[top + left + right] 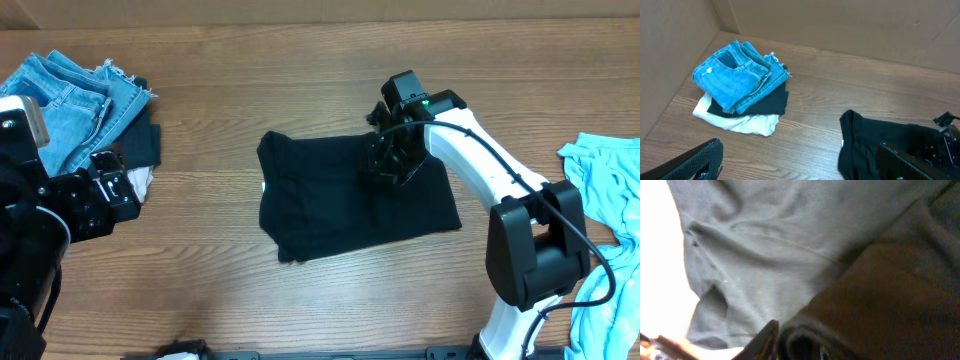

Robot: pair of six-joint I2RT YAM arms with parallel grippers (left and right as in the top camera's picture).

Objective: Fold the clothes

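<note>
A black garment [330, 205] lies partly folded in the middle of the table. It also shows in the left wrist view [875, 140] and fills the right wrist view [765, 245], washed out to grey. My right gripper [388, 160] is just above the garment's upper right part. In its own view the right gripper [800, 345] is opening over that cloth. My left gripper [110, 190] is at the far left, away from the garment. Its fingers are wide apart and empty in the left wrist view [800, 152].
A stack of folded blue jeans [70, 95] [737, 75] sits at the back left on a black piece [140, 145] and a white piece [747, 122]. A light-blue garment [600, 190] lies crumpled at the right edge.
</note>
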